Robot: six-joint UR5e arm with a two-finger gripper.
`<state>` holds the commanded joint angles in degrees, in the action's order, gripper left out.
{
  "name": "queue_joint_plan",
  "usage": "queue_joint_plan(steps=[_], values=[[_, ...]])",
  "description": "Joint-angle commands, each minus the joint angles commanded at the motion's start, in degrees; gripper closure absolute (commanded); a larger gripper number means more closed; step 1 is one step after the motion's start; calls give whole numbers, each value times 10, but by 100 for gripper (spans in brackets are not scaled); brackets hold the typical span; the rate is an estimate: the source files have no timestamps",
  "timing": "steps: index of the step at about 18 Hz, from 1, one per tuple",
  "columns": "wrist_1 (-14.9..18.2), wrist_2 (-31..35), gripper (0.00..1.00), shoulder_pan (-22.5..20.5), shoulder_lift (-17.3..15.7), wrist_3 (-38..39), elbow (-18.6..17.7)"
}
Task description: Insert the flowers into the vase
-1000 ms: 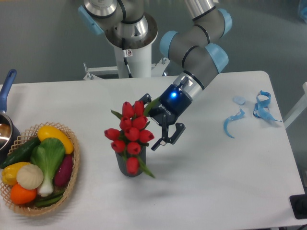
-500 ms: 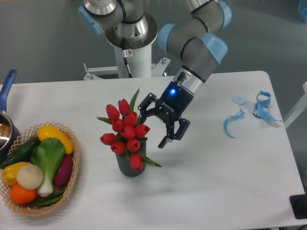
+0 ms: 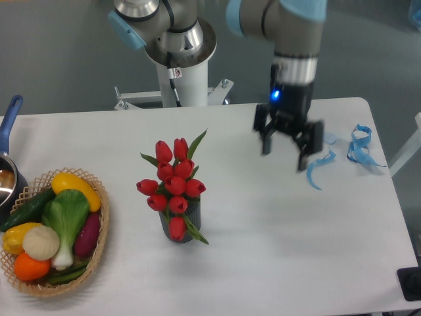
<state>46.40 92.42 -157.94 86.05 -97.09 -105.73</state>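
The bunch of red tulip flowers (image 3: 172, 186) stands in the small dark grey ribbed vase (image 3: 179, 227), so the black two-finger gripper (image 3: 285, 153) hangs empty with its fingers apart, well to the side.

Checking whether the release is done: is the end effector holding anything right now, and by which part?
Nothing is held. The end effector is open and empty, off to the side of the flowers, which stand in the vase.

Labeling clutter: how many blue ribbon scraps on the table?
3, all at the right end: curled strip, small pale piece, looped piece near the edge. The pincer may hide more.
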Motion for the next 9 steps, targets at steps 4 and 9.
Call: queue_joint_plan(steps=[4, 9], values=[[104, 89, 0, 3, -60, -118, -13], [164, 231, 0, -5, -70, -261, -19]])
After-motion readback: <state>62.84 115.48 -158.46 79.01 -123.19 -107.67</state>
